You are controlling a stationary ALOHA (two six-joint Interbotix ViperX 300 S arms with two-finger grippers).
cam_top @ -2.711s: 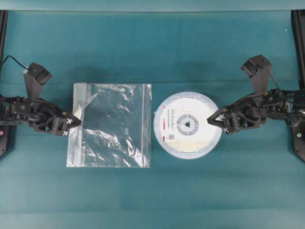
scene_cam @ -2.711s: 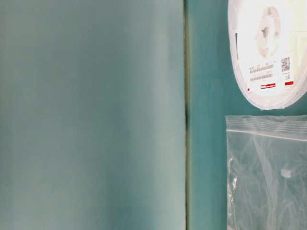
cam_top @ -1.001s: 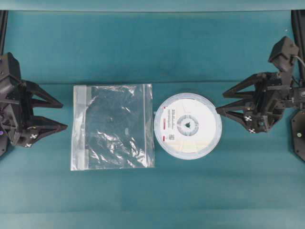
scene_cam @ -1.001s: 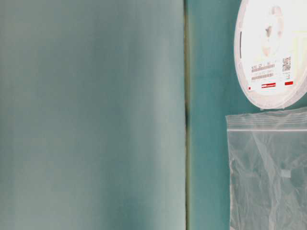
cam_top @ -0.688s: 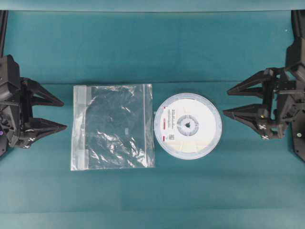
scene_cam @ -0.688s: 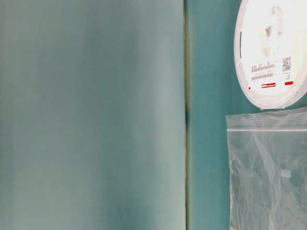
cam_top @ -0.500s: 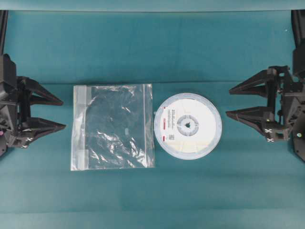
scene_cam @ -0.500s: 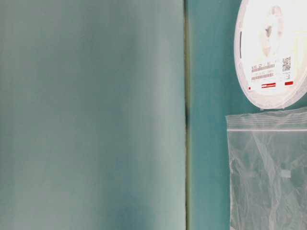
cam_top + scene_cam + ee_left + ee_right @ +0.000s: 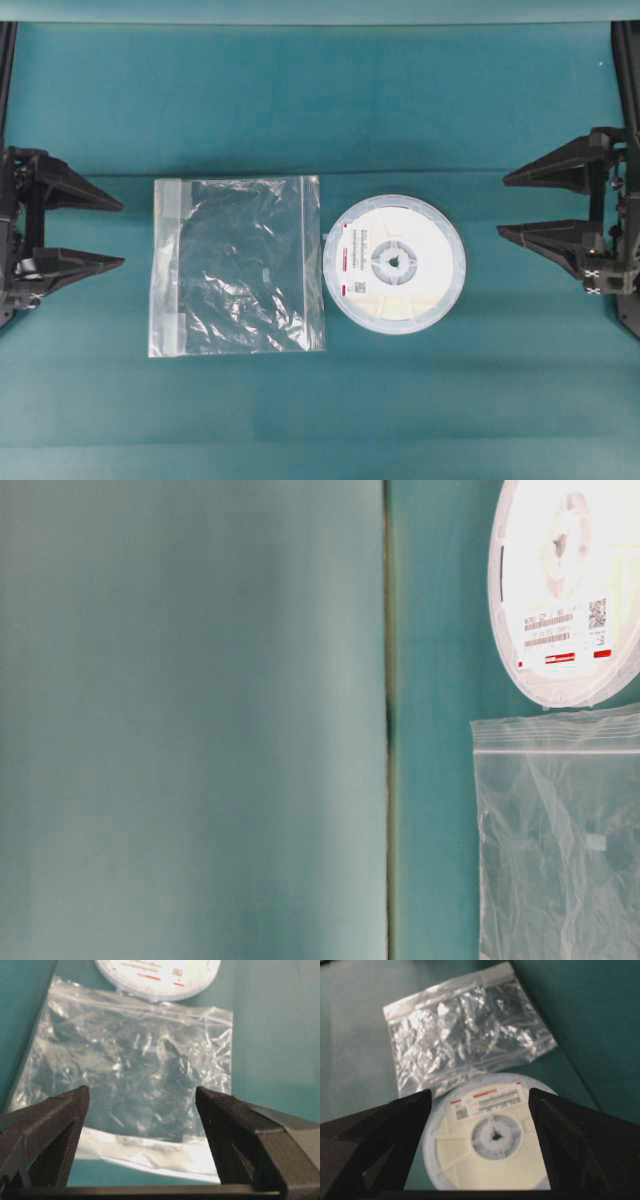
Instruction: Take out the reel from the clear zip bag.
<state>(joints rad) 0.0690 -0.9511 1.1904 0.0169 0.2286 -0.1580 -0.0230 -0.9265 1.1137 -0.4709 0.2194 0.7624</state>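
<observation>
Both of my claws have pulled back toward the outer edges of the table since a moment ago, and neither holds anything. My left claw (image 9: 118,235) is spread wide at the far left, its two black pointed fingers aimed at the bag. My right claw (image 9: 505,207) is spread just as wide at the far right, fingers aimed at the reel.

Between my claws, the reel (image 9: 394,264) lies flat, label side up, well ahead of my right fingertips and apart from them. It is a round white-translucent plastic disc with a cream inner ring and a grey hub. Being round, it has no long axis; its white label, with red marks and small print, sits on the side facing the bag.

Just beyond the reel, nearer my left claw, the bag (image 9: 237,265) lies flat and empty, close beside the reel. It is roughly square, clear and crinkly, catching glints of light. Its whitish zip strip runs along the edge nearest the reel.

Everything rests on a smooth teal table (image 9: 320,100), with a faint seam running across it.
</observation>
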